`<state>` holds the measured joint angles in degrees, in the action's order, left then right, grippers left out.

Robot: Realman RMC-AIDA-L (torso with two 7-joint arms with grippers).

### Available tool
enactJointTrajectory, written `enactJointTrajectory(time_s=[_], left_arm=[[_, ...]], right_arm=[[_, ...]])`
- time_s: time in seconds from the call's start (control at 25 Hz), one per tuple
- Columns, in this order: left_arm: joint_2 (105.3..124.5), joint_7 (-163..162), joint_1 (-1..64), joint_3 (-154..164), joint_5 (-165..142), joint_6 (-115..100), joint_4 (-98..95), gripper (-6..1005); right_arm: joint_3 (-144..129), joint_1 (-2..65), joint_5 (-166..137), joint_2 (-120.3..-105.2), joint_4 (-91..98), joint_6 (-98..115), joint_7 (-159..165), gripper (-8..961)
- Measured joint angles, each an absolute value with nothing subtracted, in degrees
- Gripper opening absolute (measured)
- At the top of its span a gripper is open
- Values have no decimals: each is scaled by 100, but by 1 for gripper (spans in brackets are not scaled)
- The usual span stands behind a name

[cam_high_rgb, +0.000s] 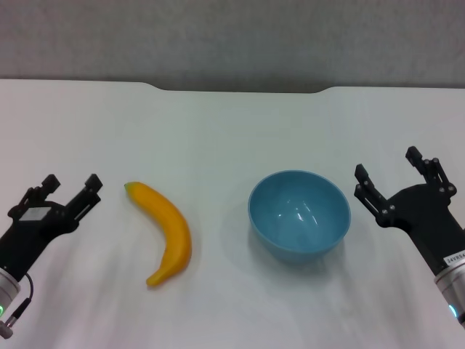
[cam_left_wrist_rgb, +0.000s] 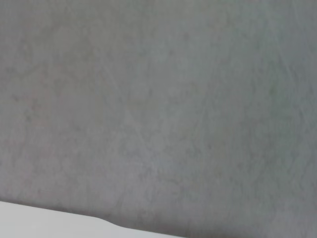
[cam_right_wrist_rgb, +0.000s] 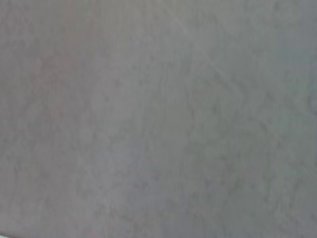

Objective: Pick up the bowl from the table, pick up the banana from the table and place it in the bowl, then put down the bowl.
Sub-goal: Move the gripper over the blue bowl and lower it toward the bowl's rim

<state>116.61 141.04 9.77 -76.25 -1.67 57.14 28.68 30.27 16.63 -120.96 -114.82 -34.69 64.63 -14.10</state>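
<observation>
The light-blue bowl [cam_high_rgb: 298, 213] stands upright and empty on the white table [cam_high_rgb: 218, 123], right of centre. The yellow-orange banana [cam_high_rgb: 165, 230] lies left of it, its greenish tip pointing to the far left. My left gripper [cam_high_rgb: 70, 187] hovers open just left of the banana, holding nothing. To the right of the bowl is my right gripper [cam_high_rgb: 392, 169], also open and holding nothing. Both wrist views show only grey wall; the left wrist view catches a strip of the table edge [cam_left_wrist_rgb: 44, 220].
The table's far edge has a shallow notch [cam_high_rgb: 243, 89] in front of a grey wall [cam_high_rgb: 232, 36]. White tabletop lies between and beyond the banana and bowl.
</observation>
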Motion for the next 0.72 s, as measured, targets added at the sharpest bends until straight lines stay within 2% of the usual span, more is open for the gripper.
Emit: enactJointTrajectory(time_s=[0.08,0.12,0.2,0.28,0.4,0.48,0.6,0.72], left_arm=[[11563,13640,857,-7653,-369,5415,3260,906],[11563,13640,857,-7653,-369,5415,3260,906],[11459,13212,749,-7668,-757,4851,3790,907],[11376,12817,633,-7678,-1276,4063,4446,907],[11348,12217,431,-7746,-2249,2857,5423,907],[11343,11531,316,-7769,-3041,2224,5922,907],[11273,10073,220,-7775,-4322,1862,6443,907],[11149,8633,241,-7835,-5529,1897,6666,907]], right_arm=[[3184,1553,-12106,-11391,-3882,6259,-1681,874],[3184,1553,-12106,-11391,-3882,6259,-1681,874],[3421,1400,-12107,-11262,-4398,5805,-2056,874],[3822,1177,-12107,-11112,-5152,5040,-2557,873],[4610,815,-12100,-11028,-6252,3669,-3314,873],[5218,579,-12089,-11112,-6848,2569,-3768,873],[6335,248,-12086,-11416,-7571,719,-4331,873],[7023,218,-12076,-11484,-7958,-548,-4389,872]])
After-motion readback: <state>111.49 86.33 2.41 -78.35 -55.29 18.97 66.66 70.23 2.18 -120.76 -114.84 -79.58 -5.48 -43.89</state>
